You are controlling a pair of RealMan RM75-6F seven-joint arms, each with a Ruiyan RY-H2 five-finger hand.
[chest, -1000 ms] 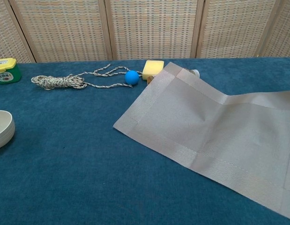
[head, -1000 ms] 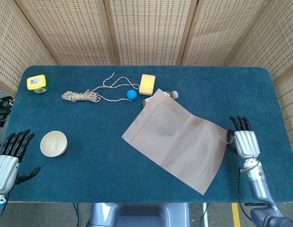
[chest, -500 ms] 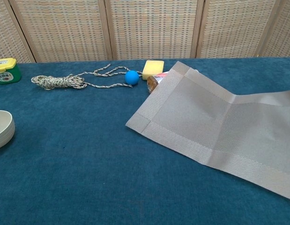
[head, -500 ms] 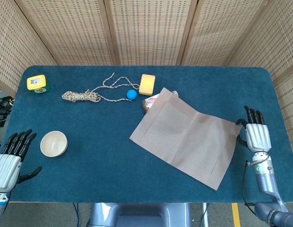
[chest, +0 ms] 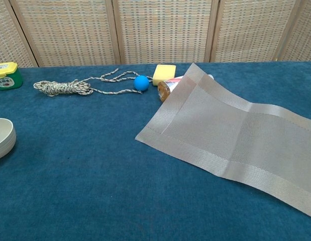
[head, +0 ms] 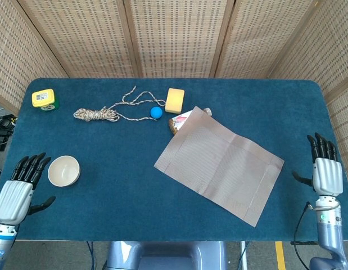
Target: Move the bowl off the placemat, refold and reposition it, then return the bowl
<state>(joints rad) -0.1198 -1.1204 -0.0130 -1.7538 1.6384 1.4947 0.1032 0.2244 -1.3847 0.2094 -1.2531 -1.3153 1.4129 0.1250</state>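
Placemat (head: 218, 170) spread open and flat on blue table (head: 117, 169), right of centre, askew to the edges: long axis running from far-left corner, propped on bottle lying on its side near yellow sponge (head: 175, 100), down toward near-right corner. Looks thin, woven, limp and light; likely to sag and crease along the middle fold line rather than hold shape, and to slide readily on the cloth. Best taken by pinching a corner or the border band along a short edge, the right-hand edge lying nearest right hand (head: 324, 171). Bowl (head: 64, 170) already off it, upright near the left front edge, just beside left hand (head: 16, 194); appears hard, smooth and breakable, so better cupped around the rim than pinched. Both hands released, fingers extended and apart, holding nothing, touching neither placemat nor bowl.
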